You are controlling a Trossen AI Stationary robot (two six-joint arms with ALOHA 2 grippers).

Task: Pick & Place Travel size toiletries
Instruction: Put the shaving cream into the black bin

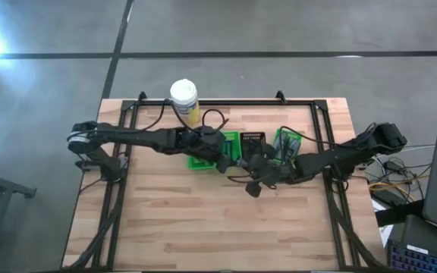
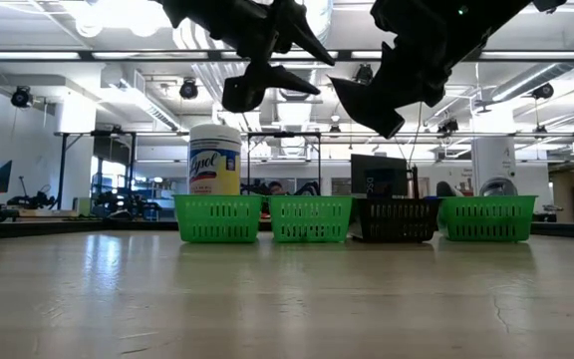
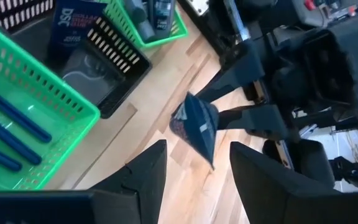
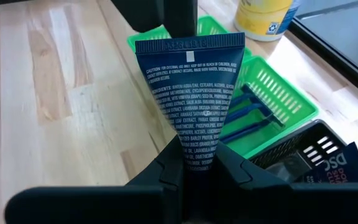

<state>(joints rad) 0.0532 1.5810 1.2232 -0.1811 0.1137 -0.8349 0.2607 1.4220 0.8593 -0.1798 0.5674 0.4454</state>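
Note:
A dark blue toiletry tube [image 4: 191, 99] with white print hangs in the air over the table's middle, and my right gripper [image 4: 199, 163] is shut on it. Facing it, my left gripper [image 3: 196, 147] is open. Its fingers stand on either side of the tube's flat crimped end [image 3: 194, 121], short of it and apart from it. In the low view both grippers, left [image 2: 302, 62] and right [image 2: 382, 105], hang well above the table. Blue razors [image 4: 253, 115] lie in a green basket [image 4: 284, 93]. My right gripper pinches the tube's narrow end [image 4: 197, 149] between its two fingers. The tube runs on ahead along the fingers' line, its crimped end [image 4: 188, 45] farthest from them. The fingers come slanting down from the table's right. The tube is lifted clear of table and baskets.
A row of small baskets stands across the table's far half: two green [image 2: 217, 217] [image 2: 310, 217], a black one [image 2: 397, 217] holding a dark packet [image 3: 70, 25], and a green one [image 2: 486, 217]. A white-lidded yellow jar [image 1: 184, 98] stands behind them. The near half is bare wood [image 1: 218, 227].

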